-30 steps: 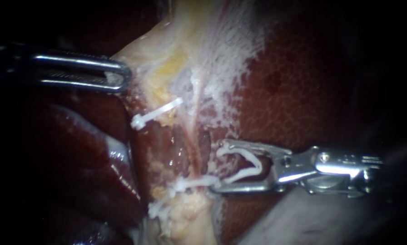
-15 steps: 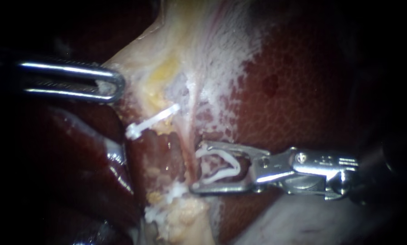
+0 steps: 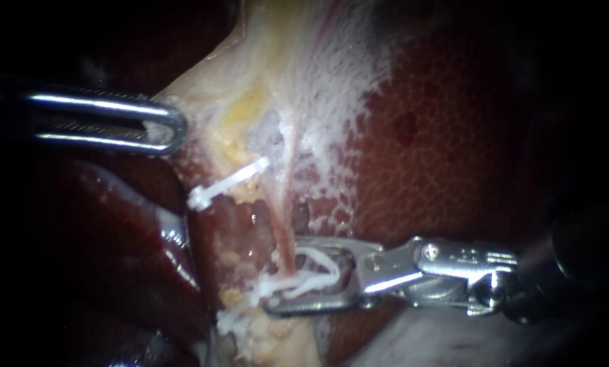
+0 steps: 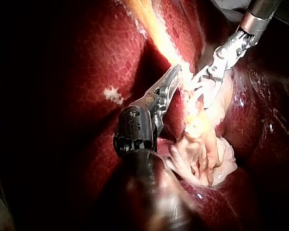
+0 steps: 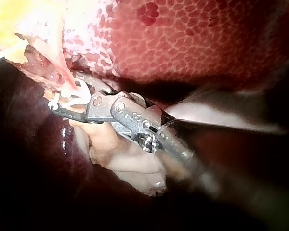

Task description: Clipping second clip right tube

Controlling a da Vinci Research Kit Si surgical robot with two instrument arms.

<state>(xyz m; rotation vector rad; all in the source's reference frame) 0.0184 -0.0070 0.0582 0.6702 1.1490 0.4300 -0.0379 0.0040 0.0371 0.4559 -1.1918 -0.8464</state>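
A surgical bench: bare liver [image 3: 454,136], a white clip [image 3: 226,183] on pale tissue [image 3: 298,81], my steel right instrument [image 3: 282,275].

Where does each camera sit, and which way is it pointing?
Endoscope view: over the dark red liver; left instrument, jaws shut on pale yellowish tissue, enters from left, right instrument from right.
Left wrist view: on the left arm, looking along its shaft to its jaws.
Right wrist view: on the right arm, looking along its shaft; jaws holding a white plastic clip.
Shared: endoscope and right wrist views show the thin pink tube between those jaws.
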